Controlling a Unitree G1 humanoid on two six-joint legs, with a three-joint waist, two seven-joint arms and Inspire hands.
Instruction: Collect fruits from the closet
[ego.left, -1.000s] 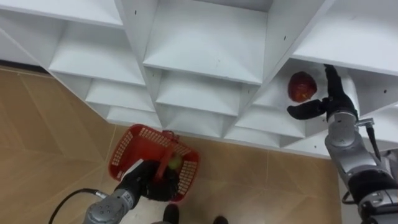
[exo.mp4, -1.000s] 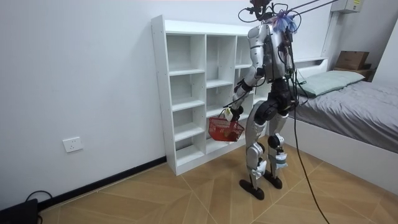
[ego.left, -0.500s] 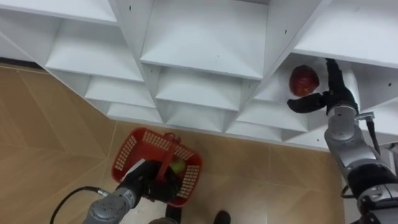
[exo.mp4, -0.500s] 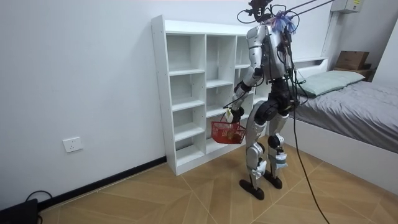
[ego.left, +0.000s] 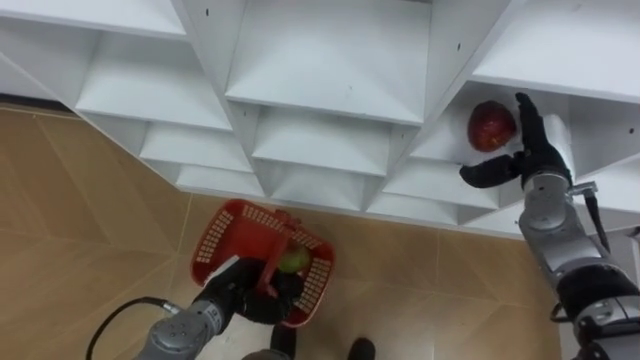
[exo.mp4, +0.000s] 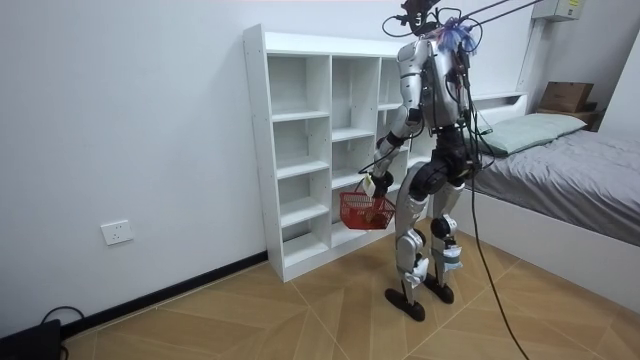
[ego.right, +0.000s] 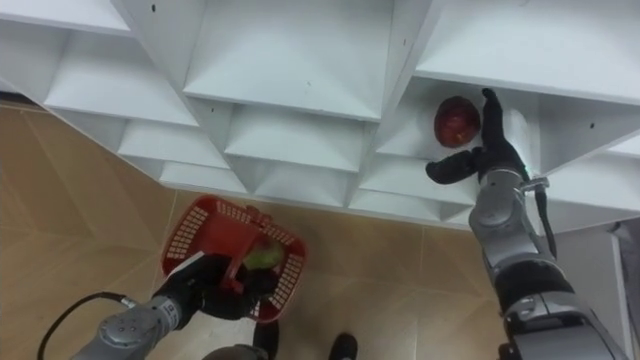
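A red apple (ego.left: 491, 126) lies on a shelf in the right column of the white closet (ego.left: 330, 90). My right hand (ego.left: 528, 150) reaches into that compartment, open, its fingers just right of the apple and its thumb below it, not closed on it. Low at the left, my left hand (ego.left: 262, 297) is shut on the handle of a red basket (ego.left: 232, 247) that hangs over the wooden floor. A green fruit (ego.left: 293, 262) lies in the basket. In the room view I stand facing the closet (exo.mp4: 330, 150), the basket (exo.mp4: 362, 211) at hip height.
The closet's other compartments in view hold nothing. A bed (exo.mp4: 570, 170) stands behind me on the room view's right. Wooden floor (ego.left: 90, 220) spreads below the closet.
My right hand has sunk a little beside the apple. The basket has swung slightly to the right.
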